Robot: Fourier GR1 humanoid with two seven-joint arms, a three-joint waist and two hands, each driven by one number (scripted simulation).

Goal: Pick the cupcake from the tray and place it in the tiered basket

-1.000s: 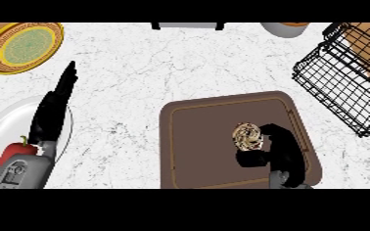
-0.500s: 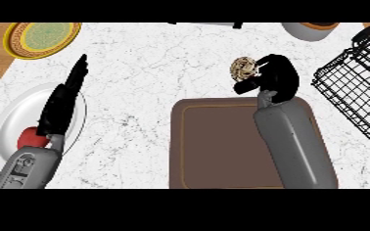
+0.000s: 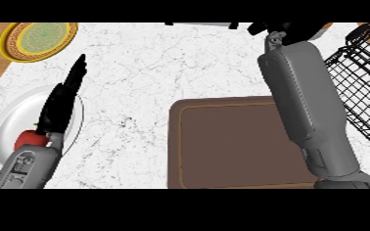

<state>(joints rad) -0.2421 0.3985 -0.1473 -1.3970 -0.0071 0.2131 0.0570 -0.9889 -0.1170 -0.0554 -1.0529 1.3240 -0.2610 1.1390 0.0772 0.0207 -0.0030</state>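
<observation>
Head view: right hand mostly cropped.

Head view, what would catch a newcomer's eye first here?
The long grey right forearm stretches up the right side, its right hand at the top edge beside the black wire basket. Below lies the bare brown tray. At left, the left hand rests, open, over a white plate.
</observation>
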